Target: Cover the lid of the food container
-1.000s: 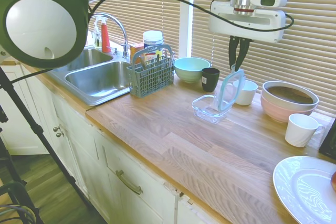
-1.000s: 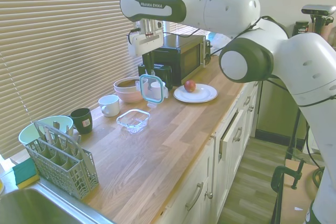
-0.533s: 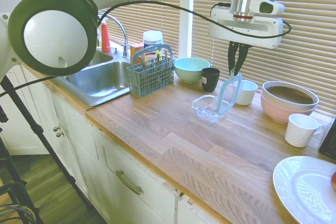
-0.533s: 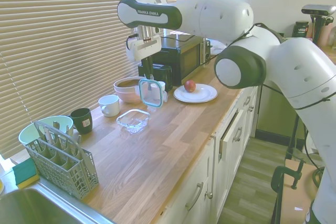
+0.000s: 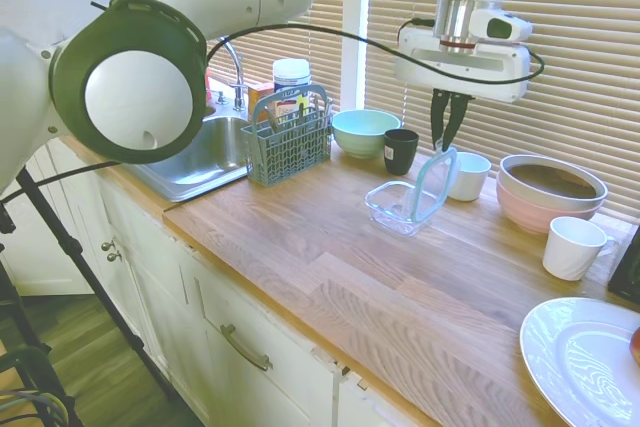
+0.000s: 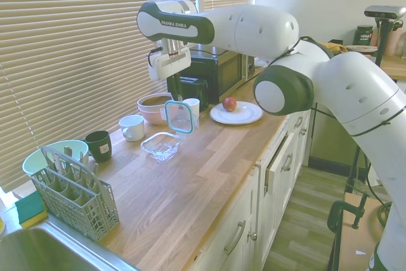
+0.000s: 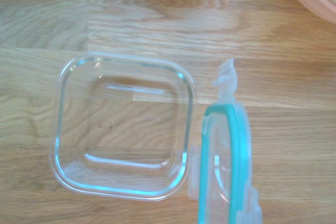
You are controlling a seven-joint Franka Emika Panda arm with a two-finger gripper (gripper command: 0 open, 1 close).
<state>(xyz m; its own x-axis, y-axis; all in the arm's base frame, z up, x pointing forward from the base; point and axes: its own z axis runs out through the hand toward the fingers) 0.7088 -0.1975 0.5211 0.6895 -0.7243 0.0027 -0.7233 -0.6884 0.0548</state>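
Gripper: gripper [image 5: 443,147] hangs fingers-down over the counter, pinching the lid by its top edge; fingers close together on the rim, no gap visible in either ext. view.
Lid: lid [image 5: 433,183] hangs near vertical, slightly tilted, teal seal facing sideways. Held edge-on prob. because it was taken by one side; needs rotating flat before it can seat.
Lid vs dish: in the wrist view the lid [image 7: 223,171] sits just beside one side of the food container [image 7: 121,129], not over it. Lower tab looks near or at counter level by that wall; contact can't be told.
Container: food container [image 5: 399,207] sits open and empty on the wooden counter [image 5: 330,277], mouth up, so it's ready to take the lid w/o re-orienting.
Neighbours: white mug [image 5: 467,176] just behind the lid, black cup [image 5: 400,150] and teal bowl [image 5: 364,131] further back toward the cutlery basket [image 5: 287,139]; stacked pink bowls [image 5: 551,190] off to the side. Mug is the tight one if the lid swings back.
Step (judgement): lid brought alongside, placing not yet done. Next needs a shift over the dish plus a tip to horizontal.
Risk (judgement): one-edge pinch gives little control of tilt; lid may land cocked on the rim or nudge the light dish.
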